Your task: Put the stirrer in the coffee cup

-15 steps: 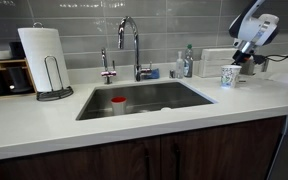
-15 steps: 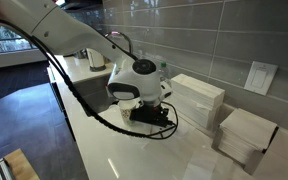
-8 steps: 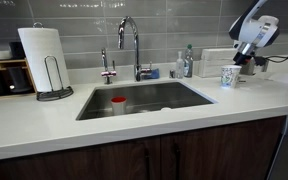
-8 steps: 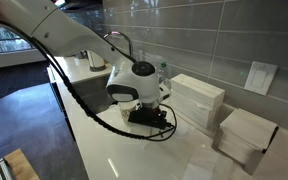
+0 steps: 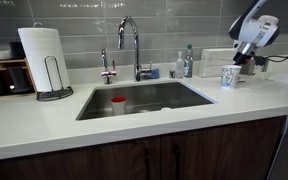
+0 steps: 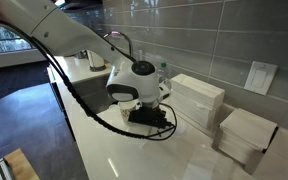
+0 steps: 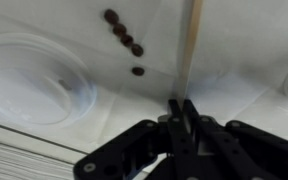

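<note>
— Only your gripper's jaws have closed since the earlier frames: your arm (image 5: 254,28) is sitting in the same pose over the counter (image 5: 134,125), and the cup (image 5: 230,76) is standing where it was.

— What am I holding?

— Your gripper (image 7: 181,106) is pinching with its jaws drawn right together, and in the wrist view the stirrer (image 7: 189,50) is meeting them at its near end. You are apparently gripping it by that end. Whether it is hanging clear of the counter or lying flat on it, I cannot tell.

— Which way is it pointing?

— Its long axis is running almost straight up the wrist picture, away from your gripper. It is leaning slightly right toward the top, where the far end is running out of frame.

— And the cup?

— In an exterior view it is standing upright on the counter at the far right, just beside your gripper on the side toward the sink (image 5: 154,90), yet well apart from the sink itself. The stirrer is too thin to make out there. In the wrist view a round white shape (image 7: 29,80) is showing left of the stirrer, apart from it; I cannot tell you whether that is the cup. Dark spots (image 7: 124,35) are lying in a short diagonal row between the two.

— Anything from the side camera?

— Your gripper is hanging low over the counter in front of two white boxes (image 6: 197,100), hiding the stirrer but not all of the cup.
</note>
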Motion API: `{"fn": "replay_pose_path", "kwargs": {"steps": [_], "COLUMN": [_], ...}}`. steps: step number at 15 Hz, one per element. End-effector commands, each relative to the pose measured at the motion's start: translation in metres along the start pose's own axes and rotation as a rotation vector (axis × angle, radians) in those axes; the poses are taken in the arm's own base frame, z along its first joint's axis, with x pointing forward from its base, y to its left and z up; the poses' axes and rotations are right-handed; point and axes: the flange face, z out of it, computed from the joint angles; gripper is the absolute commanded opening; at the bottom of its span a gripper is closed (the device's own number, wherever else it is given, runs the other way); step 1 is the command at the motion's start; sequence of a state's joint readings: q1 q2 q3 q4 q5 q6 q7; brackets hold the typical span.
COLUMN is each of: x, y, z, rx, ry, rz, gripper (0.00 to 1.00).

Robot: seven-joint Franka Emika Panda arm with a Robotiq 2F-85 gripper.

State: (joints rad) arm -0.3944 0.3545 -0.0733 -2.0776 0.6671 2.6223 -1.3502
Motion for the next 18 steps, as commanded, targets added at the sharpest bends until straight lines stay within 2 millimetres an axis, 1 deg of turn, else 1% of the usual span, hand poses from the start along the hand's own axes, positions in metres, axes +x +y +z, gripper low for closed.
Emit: {"fn": "replay_pose_path", "kwargs": {"steps": [1, 4, 7, 8, 10, 12, 15, 17, 18], "x": [0.003, 0.013, 0.025, 0.03, 0.035, 0.037, 0.031, 0.027, 0.025], "y": [-0.004, -0.01, -0.025, -0.027, -0.03, -0.038, -0.06, -0.074, -0.08], "z": [-0.019, -0.049, -0.087, -0.102, -0.127, -0.148, -0.161, -0.162, -0.159], "rx": [0.01, 0.041, 0.104, 0.097, 0.097, 0.129, 0.214, 0.267, 0.279], "ry": [0.014, 0.045, 0.114, 0.156, 0.204, 0.24, 0.247, 0.268, 0.298], "rz": [-0.004, 0.004, 0.025, 0.019, 0.033, 0.042, 0.086, 0.084, 0.081], "gripper": [0.02, 0.02, 0.02, 0.02, 0.02, 0.02, 0.02, 0.02, 0.02]}}
